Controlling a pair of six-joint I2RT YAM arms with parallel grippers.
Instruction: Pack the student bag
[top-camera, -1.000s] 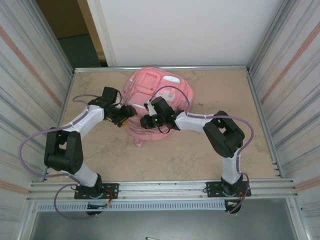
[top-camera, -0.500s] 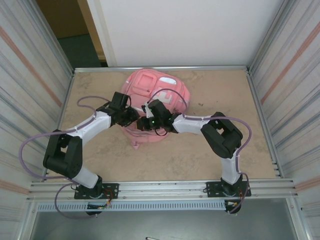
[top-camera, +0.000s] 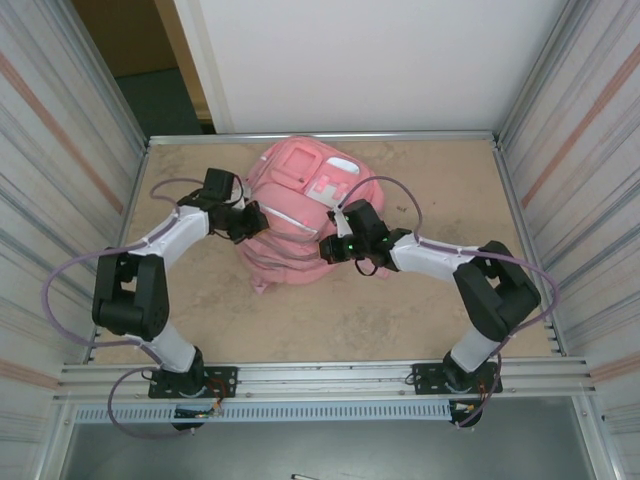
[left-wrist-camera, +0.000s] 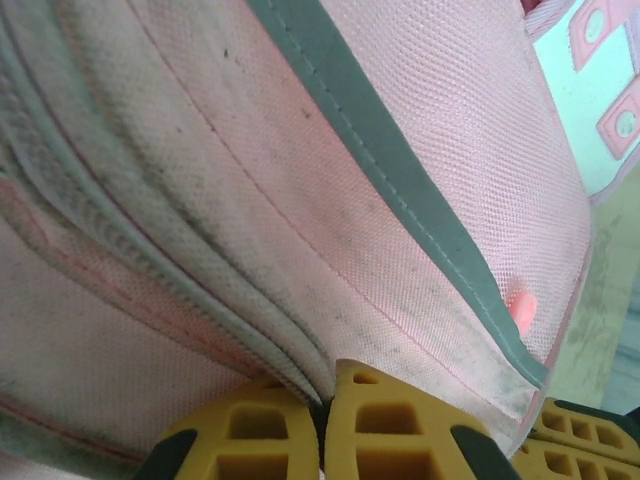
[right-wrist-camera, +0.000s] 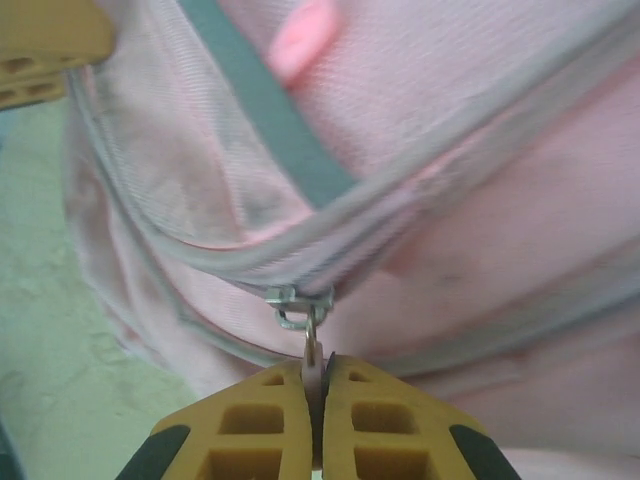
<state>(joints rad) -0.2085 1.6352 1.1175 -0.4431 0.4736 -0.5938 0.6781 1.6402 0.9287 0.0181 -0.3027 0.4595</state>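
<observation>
Toward twelve o'clock on the bench (top-camera: 430, 300), the student bag (top-camera: 295, 205) lies with its white patch (top-camera: 337, 178) facing up. At the bag's nine o'clock side the left pincer (left-wrist-camera: 325, 388) is clamped on a seam fold of its fabric. At five o'clock the right pincer (right-wrist-camera: 314, 366) pinches the zipper pull (right-wrist-camera: 311, 346) between closed fingers.

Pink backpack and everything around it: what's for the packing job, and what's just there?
For the job: student bag, its zipper pull, left hand pinching the bag, right hand pinching the pull.
Just there: table, metal side walls.
</observation>
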